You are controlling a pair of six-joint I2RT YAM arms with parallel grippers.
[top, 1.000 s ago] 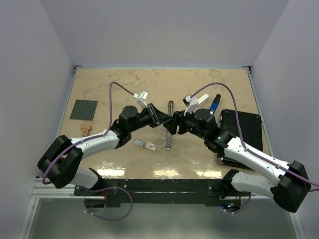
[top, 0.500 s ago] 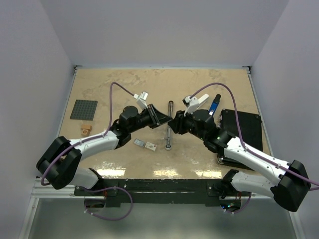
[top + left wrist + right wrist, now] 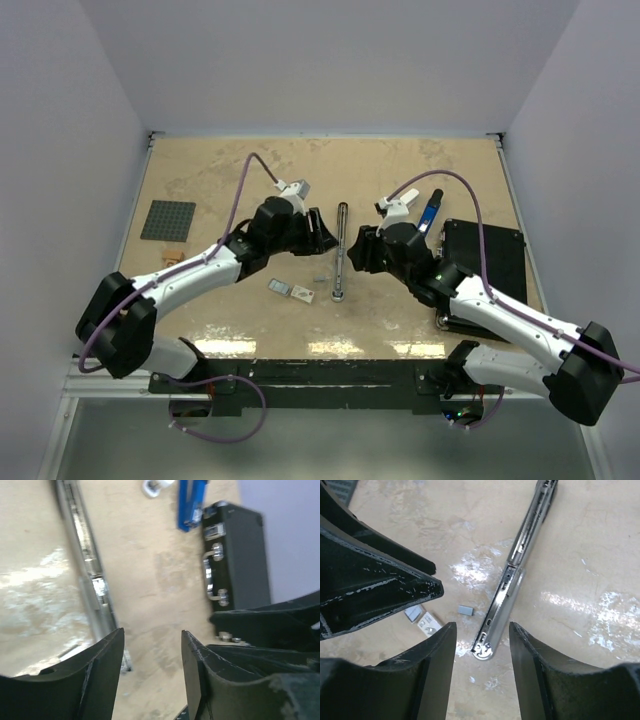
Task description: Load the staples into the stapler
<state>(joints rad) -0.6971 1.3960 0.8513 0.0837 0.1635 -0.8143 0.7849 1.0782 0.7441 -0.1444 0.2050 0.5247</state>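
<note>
Grippers are drawn apart from above the stapler (image 3: 341,240). Left gripper (image 3: 320,232) and right gripper (image 3: 358,250) are spread, nothing held. Staples (image 3: 302,294) are noted just left of the stapler's near end. Stapler axis runs near-far. Left gripper is judged nearer.

The stapler (image 3: 341,250) lies flat on the counter (image 3: 220,170), between the left fingers (image 3: 97,677) and the right fingers (image 3: 434,675). The staples (image 3: 303,294) lie near the left fingers, on their near side, with a small piece (image 3: 318,277) between them and the stapler. The case (image 3: 505,255) sits right of the right fingers, and the plate (image 3: 168,220) lies far left of the left fingers.
</note>
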